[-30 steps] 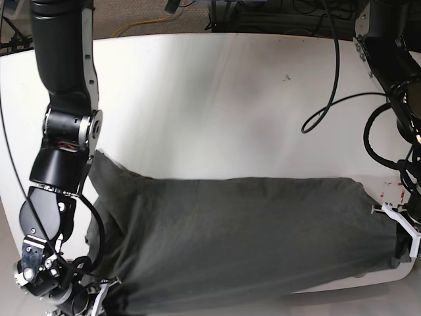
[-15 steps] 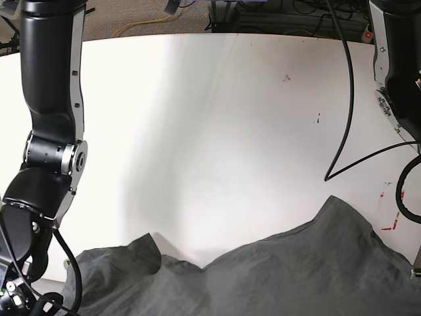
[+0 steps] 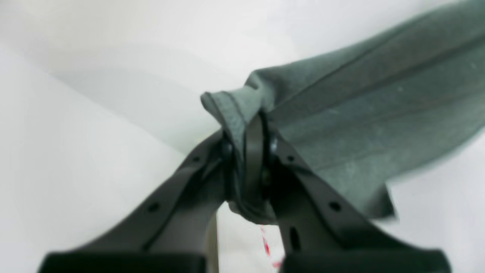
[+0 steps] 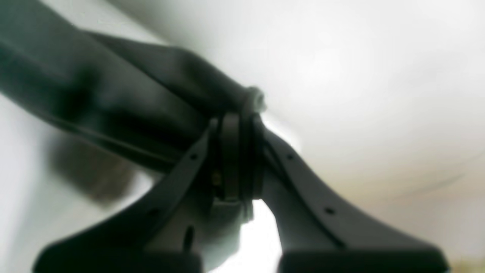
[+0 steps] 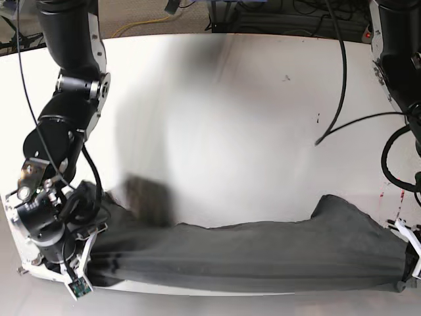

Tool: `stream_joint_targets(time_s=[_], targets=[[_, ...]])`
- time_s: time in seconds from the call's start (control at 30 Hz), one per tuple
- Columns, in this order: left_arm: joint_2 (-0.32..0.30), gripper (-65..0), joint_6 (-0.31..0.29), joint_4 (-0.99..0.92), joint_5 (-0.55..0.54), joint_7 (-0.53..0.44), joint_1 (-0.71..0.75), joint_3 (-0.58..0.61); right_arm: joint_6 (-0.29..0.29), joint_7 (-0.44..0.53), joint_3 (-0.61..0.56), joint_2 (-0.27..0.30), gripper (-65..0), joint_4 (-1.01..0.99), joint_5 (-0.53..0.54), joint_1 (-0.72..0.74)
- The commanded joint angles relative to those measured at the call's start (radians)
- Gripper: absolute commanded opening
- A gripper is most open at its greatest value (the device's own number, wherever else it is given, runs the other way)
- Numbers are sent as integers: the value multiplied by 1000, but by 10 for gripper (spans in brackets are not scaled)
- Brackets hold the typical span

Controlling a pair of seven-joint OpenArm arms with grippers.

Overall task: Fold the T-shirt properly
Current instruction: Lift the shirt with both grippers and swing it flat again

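I have the left gripper [image 3: 248, 151] clamped on one end of the T-shirt [image 5: 250, 253] and the right gripper [image 4: 235, 151] clamped on the other end. The shirt hangs between them as a long bunched band along the near edge of the table [image 5: 230, 118], with bare tabletop beyond it. I judge this the spreading step; next I'd carry both ends away from the near edge and lay the cloth flat.

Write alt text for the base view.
A dark grey T-shirt hangs stretched in a long band along the white table's near edge, pinched at one end by the right gripper and at the other by the left gripper.
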Motion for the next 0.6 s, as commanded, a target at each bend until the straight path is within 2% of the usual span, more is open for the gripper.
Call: stream_joint_targets(time_s=[0.0, 0.23, 0.37, 0.47, 0.57], targets=[[-16, -643, 0, 47, 17, -13, 54, -8, -7, 8, 28, -9, -650, 54, -24, -54], [-7, -643, -11, 136, 15, -10, 380, -103, -7, 7, 109, -72, -650, 117, -24, -285], [59, -644, -52, 137, 17, -10, 546, -170, -7, 7, 137, -98, -650, 120, -24, -391], [70, -644, -59, 137, 17, -10, 663, -228, -7, 7, 178, -120, -650, 122, -24, -459], [70, -644, -59, 136, 17, -13, 742, -238, -7, 5, 196, -141, -650, 131, -24, -523]])
